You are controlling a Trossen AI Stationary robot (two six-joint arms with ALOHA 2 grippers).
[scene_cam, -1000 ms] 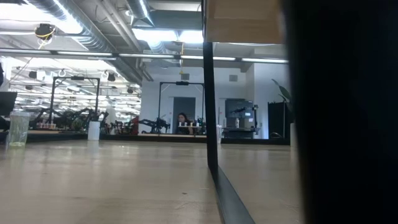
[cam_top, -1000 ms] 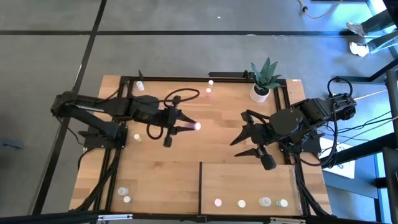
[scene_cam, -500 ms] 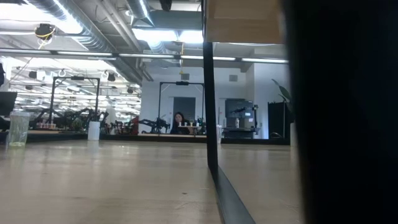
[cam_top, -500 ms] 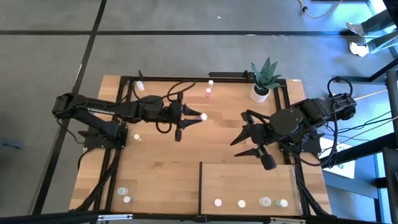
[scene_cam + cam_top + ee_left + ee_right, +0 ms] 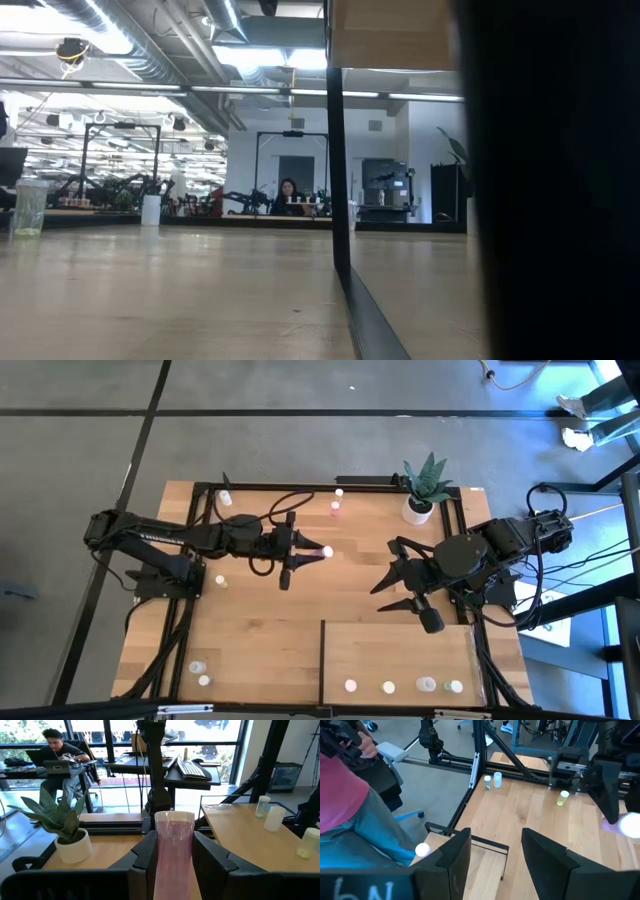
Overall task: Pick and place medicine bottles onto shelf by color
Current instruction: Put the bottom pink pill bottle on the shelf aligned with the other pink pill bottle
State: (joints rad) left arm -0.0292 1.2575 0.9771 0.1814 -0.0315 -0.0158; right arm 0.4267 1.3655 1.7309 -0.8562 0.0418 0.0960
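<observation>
**High view: the left arm carries a pink bottle**

High view shows the left gripper (image 5: 318, 550) near the middle of the striped wooden tabletop (image 5: 250, 630). Its two dark fingers (image 5: 147, 852) are squeezed onto a small see-through pink medicine bottle (image 5: 173, 851), which lies tipped between them. The right gripper (image 5: 385, 588) waits at about 3 o'clock, holding nothing, its fingers apart.

The flat pale wood shelf (image 5: 400, 650) lies at about 5 o'clock. Four tiny bottles (image 5: 388, 686) sit in a row along its near edge.

To do this step well, I think the arm should keep its squeeze steady, turn the bottle upright, and set it down beside a bottle of the same colour without bumping the row.

The low view is half blocked by something dark. From above, the bottles' colours on the shelf are hard to tell.
</observation>
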